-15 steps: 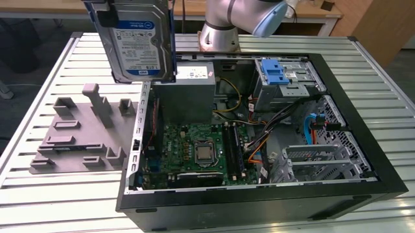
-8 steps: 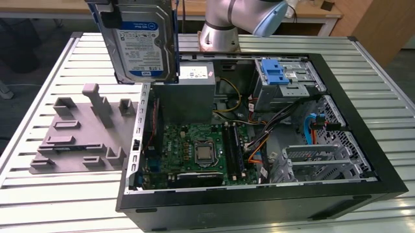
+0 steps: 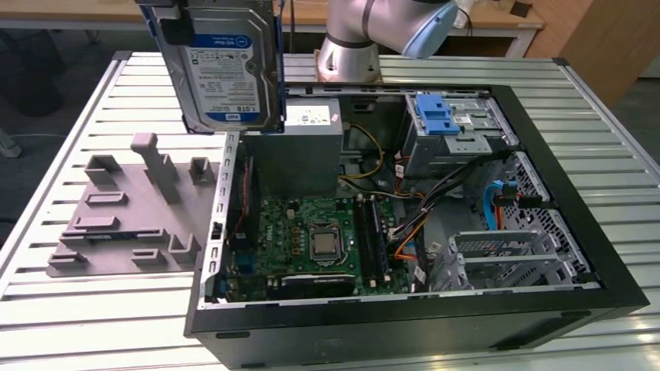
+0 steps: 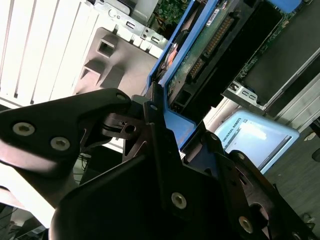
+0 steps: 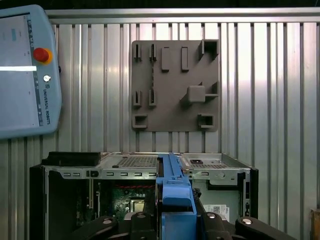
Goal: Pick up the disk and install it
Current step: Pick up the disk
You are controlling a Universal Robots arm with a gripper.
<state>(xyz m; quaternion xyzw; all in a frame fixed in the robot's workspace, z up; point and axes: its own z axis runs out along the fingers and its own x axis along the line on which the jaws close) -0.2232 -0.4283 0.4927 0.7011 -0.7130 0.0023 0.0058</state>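
The disk (image 3: pixel 229 68), a silver-grey hard drive with a white-and-blue label in a blue carrier frame, hangs upright in the air. In the exterior view it is at the upper left, over the open computer case's left wall (image 3: pixel 222 232) and the grey fixture plate (image 3: pixel 113 216). My gripper (image 4: pixel 165 125) is shut on the disk's blue frame (image 4: pixel 175 127), with black fingers (image 4: pixel 107 107) on either side. The disk's green circuit-board underside (image 4: pixel 210 45) faces the second wrist camera. In the first wrist view the disk's blue edge (image 5: pixel 175 192) stands between the fingers of my gripper (image 5: pixel 175 222), above the case (image 5: pixel 220 175).
Inside the case are a motherboard (image 3: pixel 320 239), a grey power supply box with a white sticker (image 3: pixel 309 147), a drive cage with a blue latch (image 3: pixel 443 116) and a metal bay (image 3: pixel 505 251). A teach pendant (image 5: pixel 25 70) lies on the slatted table. The arm's base (image 3: pixel 356 46) stands behind the case.
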